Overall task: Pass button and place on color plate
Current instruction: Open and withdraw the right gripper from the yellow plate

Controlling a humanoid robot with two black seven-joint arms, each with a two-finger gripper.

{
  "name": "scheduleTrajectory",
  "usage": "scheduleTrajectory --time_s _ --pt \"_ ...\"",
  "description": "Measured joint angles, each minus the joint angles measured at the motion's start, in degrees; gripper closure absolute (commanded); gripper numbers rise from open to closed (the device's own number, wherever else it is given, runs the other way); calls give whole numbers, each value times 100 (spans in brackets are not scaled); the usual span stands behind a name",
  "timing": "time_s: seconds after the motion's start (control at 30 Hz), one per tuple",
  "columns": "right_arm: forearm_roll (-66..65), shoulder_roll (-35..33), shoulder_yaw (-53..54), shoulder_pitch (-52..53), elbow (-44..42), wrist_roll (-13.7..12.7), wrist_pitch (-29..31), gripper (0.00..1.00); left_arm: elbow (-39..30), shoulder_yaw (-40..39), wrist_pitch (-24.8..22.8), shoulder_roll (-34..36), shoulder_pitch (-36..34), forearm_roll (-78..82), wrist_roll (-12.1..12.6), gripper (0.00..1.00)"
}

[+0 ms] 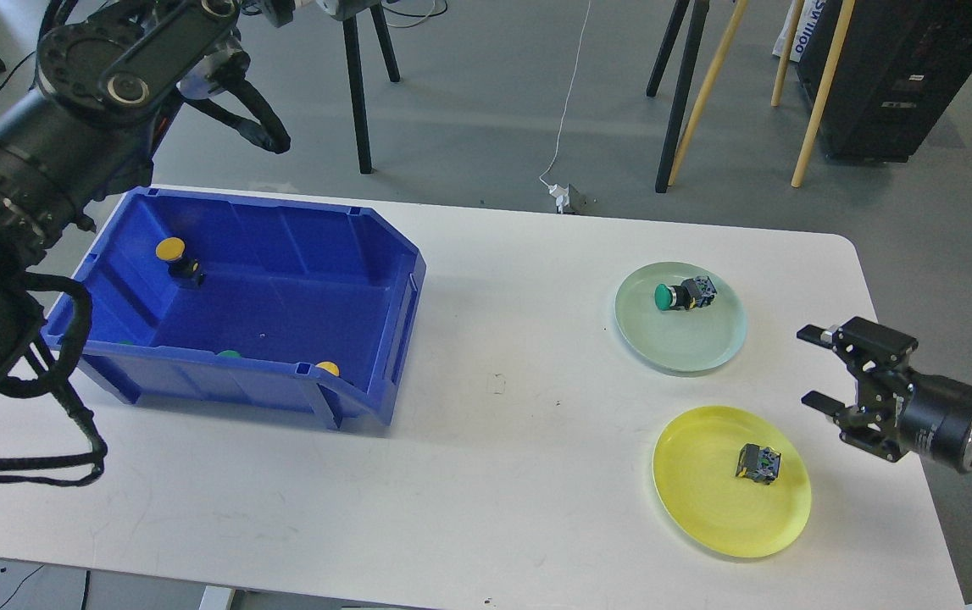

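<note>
Buttons are scattered all over this one, so going from the bottom of the frame upward. Lower right, a yellow plate (731, 481) sits on the white desk (486, 440) with one button (758, 463) already on it, cap hidden so I mostly see the dark switch block. Just right of that plate, the right claw (816, 367) hangs over the desk edge with fingers spread wide and nothing between them, pointing left toward the plates, wrist roughly level.

A bit higher, the green plate (680, 318) holds a green button (684, 294) lying on its side.

Left of centre is the blue bin (248, 296) with the remaining ones: a yellow cap (328, 368) and a green cap (230, 353) peeking over the front wall, and a yellow button (178, 258) sitting in the far left corner.

My guess on handling — small, light, hard plastic. The domed cap looks slick, so I'd pinch the squarish black body below it, where the flat sides give the fingers something to bite.

Left arm fills the upper left of the frame, raised above the bin's far corner. Its claw (269, 140) is dark and seen at a bad angle — can't tell if it's spread or closed.
</note>
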Motion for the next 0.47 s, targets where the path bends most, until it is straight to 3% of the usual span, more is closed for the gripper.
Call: scheduleTrajectory --time_s 0.17,0.23,0.33,0.47 --pt "-3 154 1419 29 -834 -86 20 2 0 13 0 30 -65 17 6 2" --pt "-9 384 1700 157 -1315 -296 38 2 -7 23 0 68 -87 37 7 2" --pt "-25 827 1785 737 -2162 -820 49 2 -23 30 0 153 -148 49 8 2" --pt "-25 1338 1729 1357 -3341 -1025 44 2 -28 32 0 205 -227 53 6 2"
